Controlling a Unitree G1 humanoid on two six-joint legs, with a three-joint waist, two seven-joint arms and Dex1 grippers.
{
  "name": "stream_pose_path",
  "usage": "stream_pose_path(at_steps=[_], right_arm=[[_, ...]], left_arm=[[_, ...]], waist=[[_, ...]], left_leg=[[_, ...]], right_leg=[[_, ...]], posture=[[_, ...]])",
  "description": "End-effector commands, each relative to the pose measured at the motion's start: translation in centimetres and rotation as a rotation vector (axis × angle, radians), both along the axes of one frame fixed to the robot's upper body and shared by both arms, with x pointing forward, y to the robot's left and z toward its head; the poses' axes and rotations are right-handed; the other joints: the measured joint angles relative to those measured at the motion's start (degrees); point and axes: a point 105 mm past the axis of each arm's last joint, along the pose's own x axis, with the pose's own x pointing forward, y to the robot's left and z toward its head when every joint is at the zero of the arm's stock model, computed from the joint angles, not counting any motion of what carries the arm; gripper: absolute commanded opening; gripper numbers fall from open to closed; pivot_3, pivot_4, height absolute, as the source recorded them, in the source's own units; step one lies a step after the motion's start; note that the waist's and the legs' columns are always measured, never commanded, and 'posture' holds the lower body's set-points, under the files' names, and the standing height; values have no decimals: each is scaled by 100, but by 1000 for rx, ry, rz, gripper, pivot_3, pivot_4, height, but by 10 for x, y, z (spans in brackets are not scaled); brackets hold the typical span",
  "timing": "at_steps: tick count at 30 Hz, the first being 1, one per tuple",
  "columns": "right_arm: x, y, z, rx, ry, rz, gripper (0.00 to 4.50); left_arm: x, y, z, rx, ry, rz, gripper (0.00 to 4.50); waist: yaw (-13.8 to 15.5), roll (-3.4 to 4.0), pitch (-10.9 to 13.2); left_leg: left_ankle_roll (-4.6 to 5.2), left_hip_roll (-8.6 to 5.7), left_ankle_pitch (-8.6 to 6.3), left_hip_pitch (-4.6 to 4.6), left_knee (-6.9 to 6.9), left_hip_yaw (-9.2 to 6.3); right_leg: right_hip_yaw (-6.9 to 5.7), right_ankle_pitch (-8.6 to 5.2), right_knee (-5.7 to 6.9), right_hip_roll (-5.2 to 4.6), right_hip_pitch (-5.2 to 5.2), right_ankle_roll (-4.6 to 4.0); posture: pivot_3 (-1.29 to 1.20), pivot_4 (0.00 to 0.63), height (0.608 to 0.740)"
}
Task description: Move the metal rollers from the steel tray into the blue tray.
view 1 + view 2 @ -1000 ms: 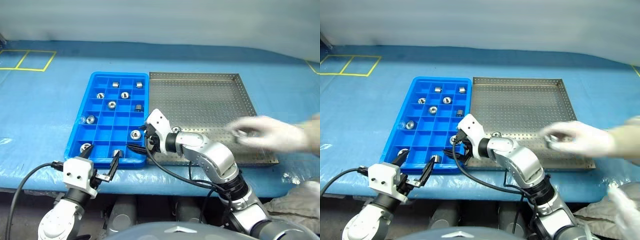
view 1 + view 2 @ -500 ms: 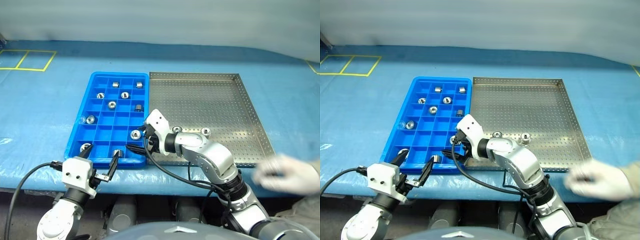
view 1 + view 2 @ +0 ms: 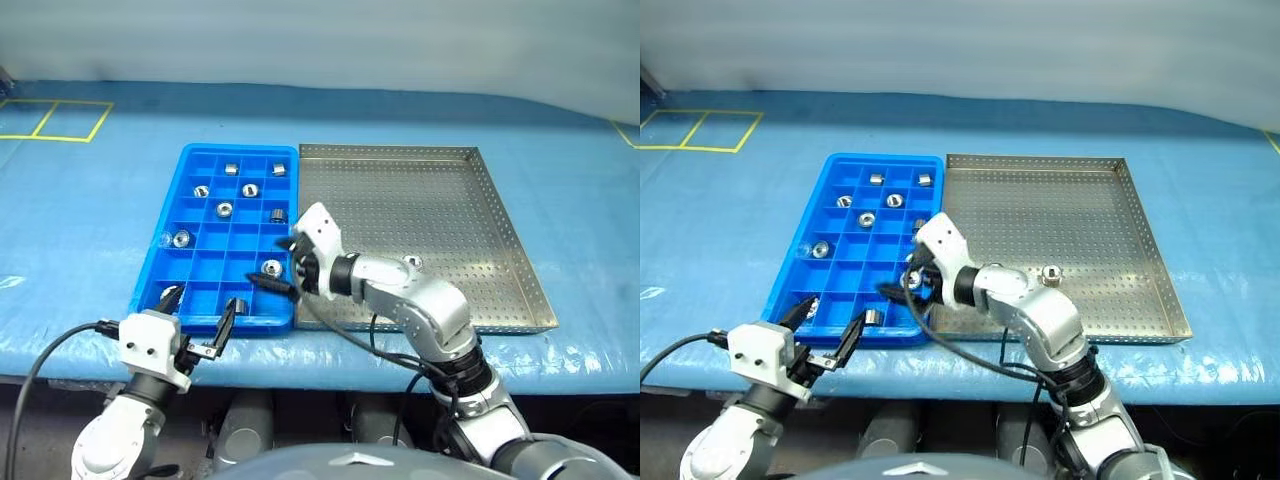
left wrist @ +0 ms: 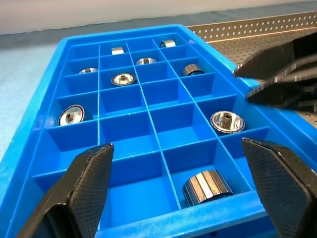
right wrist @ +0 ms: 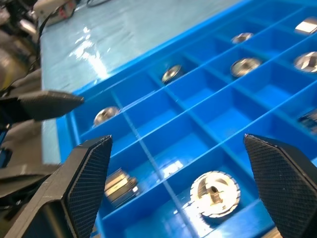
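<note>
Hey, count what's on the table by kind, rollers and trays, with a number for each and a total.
Metal rollers in view: 11 (10 in the blue tray, 1 in the steel tray)
Trays: 2
Total: 13

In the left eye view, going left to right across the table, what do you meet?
Yellow tape marks → blue tray → right gripper → roller on the steel tray.
</note>
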Motion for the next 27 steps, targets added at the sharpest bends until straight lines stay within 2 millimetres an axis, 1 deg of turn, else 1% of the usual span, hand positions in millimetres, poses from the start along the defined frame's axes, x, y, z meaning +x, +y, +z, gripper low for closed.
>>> stream_pose_path(at_steps=[1,2,4,6,8,10,13,16,19,21,23,27], right_arm=[[11,-18,31,52,-130,-88,4478],[14,-23,34,51,-143,-115,4478],[25,-39,40,43,-186,-209,4478],[38,-59,46,24,-250,-354,4478],[46,-74,46,9,-258,-445,4478],[50,-82,40,-18,-239,-494,4478],[50,-87,26,-82,-219,-516,4478],[42,-91,-3,-141,-133,-516,4478],[37,-97,-25,-194,-72,-540,4478],[35,-103,-35,-214,-47,-570,4478],[37,-112,-42,-229,-27,-625,4478],[39,-131,-43,-198,-14,-740,4478]], left_arm=[[3,-5,8,-24,-38,-39,4500],[5,-6,8,-27,-37,-47,4500],[9,-10,8,-34,-36,-76,4500],[13,-15,8,-42,-38,-104,4500],[18,-19,8,-41,-39,-131,4500],[22,-21,9,-46,-42,-146,4500],[25,-22,9,-45,-43,-159,4500],[25,-25,9,-40,-33,-178,4500],[24,-25,8,-40,-25,-176,4500],[23,-24,8,-40,-21,-175,4500],[22,-24,8,-38,-19,-173,4500],[20,-23,8,-38,-17,-166,4500]], waist=[[-22,0,0],[-49,0,0],[-104,0,-1],[-166,2,-2],[-243,2,-2],[-324,3,-3],[-448,4,-3],[-517,4,-8],[-565,5,-8],[-567,6,-9],[-567,6,-9],[-565,5,-8]], left_leg=[[0,-1,0,0,2,1],[0,-1,0,0,2,1],[0,-1,0,0,3,1],[0,0,0,0,4,1],[0,-2,0,0,6,0],[0,-2,0,0,7,0],[0,-1,0,1,5,2],[1,-1,0,3,2,-3],[1,-1,0,2,3,-2],[1,-1,0,4,8,-1],[1,-1,0,9,15,-1],[1,-2,0,36,20,0]], right_leg=[[1,1,-1,-1,1,1],[1,1,-1,-1,2,1],[1,2,0,0,2,2],[2,3,2,0,2,2],[3,7,2,0,3,7],[3,9,2,0,4,10],[6,13,3,1,3,11],[5,13,5,2,6,12],[8,13,4,2,7,12],[9,14,5,2,8,13],[9,14,6,2,16,12],[11,13,2,1,45,12]], posture=[[112,150,740],[104,150,740],[72,150,740],[58,150,740],[43,150,740],[29,150,740],[18,150,740],[18,150,740],[20,150,740],[37,150,740],[37,150,740],[47,150,740]])
